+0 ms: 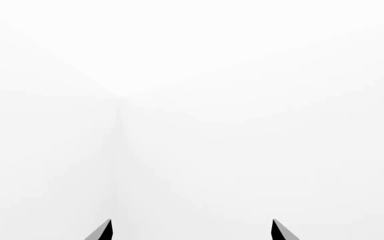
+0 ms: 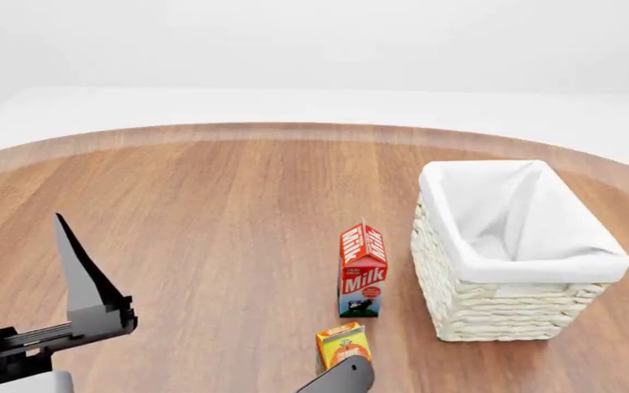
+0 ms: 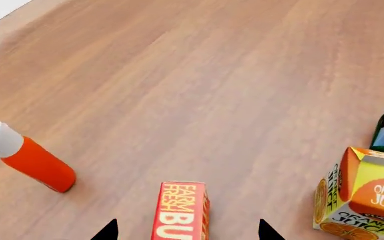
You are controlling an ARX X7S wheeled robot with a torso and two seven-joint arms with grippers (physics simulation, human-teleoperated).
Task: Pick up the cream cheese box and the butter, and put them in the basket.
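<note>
On the round wooden table (image 2: 216, 213) my head camera shows the basket (image 2: 478, 303) standing to the right, white liner inside, nothing in it that I can see. Just left of the basket stands the milk carton (image 2: 363, 270), upright, and nearer to me the juice carton (image 2: 342, 345), also upright and close to the milk without touching it.

From the right wrist camera I see the butter (image 3: 180, 211) lying on the wood directly between the two dark fingertips (image 3: 106, 232) of my right gripper (image 3: 186, 231); the tips sit wide apart, one on either side of the box, neither touching it. The bottle (image 3: 28, 157), orange with a white cap, stands upright on the table well off to one side of the butter, and the juice carton stands on the other side with a sliver of the milk behind it.

My left gripper (image 1: 192, 231) is raised at the head view's lower left, one finger pointing up; its wrist camera looks at blank white, with the two tips spread wide and nothing between them.

I cannot find the cream cheese box in any view
</note>
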